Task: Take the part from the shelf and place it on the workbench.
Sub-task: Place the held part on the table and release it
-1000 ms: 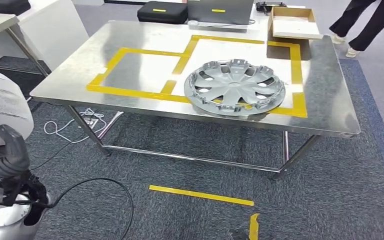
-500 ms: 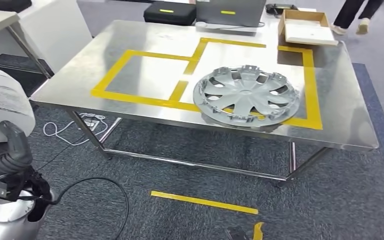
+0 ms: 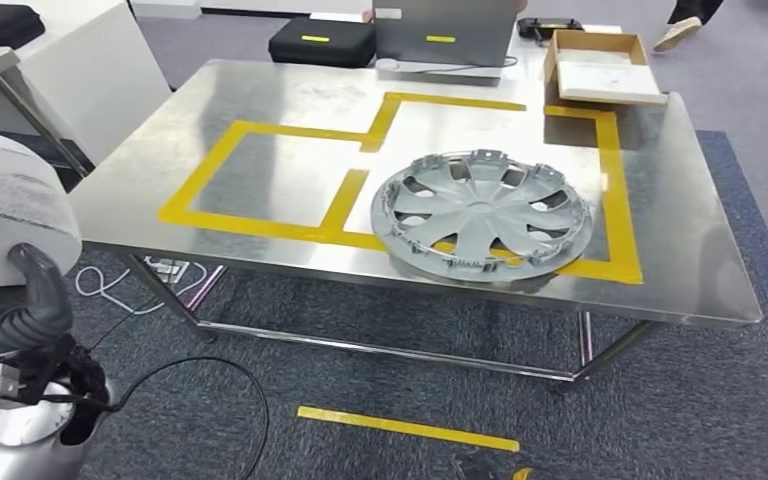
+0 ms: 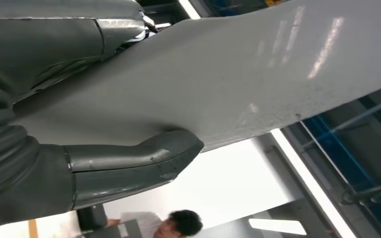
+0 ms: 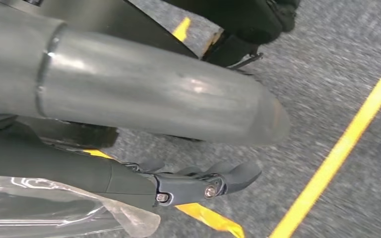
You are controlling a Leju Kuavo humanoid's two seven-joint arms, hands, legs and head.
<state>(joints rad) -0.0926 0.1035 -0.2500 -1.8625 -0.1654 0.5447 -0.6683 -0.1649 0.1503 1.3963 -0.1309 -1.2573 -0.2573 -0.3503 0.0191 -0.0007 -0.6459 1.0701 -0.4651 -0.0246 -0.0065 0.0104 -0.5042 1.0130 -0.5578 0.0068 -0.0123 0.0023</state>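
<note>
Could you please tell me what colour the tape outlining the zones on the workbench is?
Yellow tape, seen best in the head view, on the steel workbench.

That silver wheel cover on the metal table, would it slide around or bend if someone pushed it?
The wheel cover lies flat on the polished steel workbench, so it would probably slide, not roll. Its thin spokes and open slots suggest it is light and somewhat flexible. The small rim clips look breakable.

Dark grey carpeted floor [image 3: 680, 400] with a strip of yellow floor tape [image 3: 407, 428], black cable [image 3: 210, 380] looped near it, white cabinet side panel [image 3: 90, 70], glare from overhead lighting.
</note>
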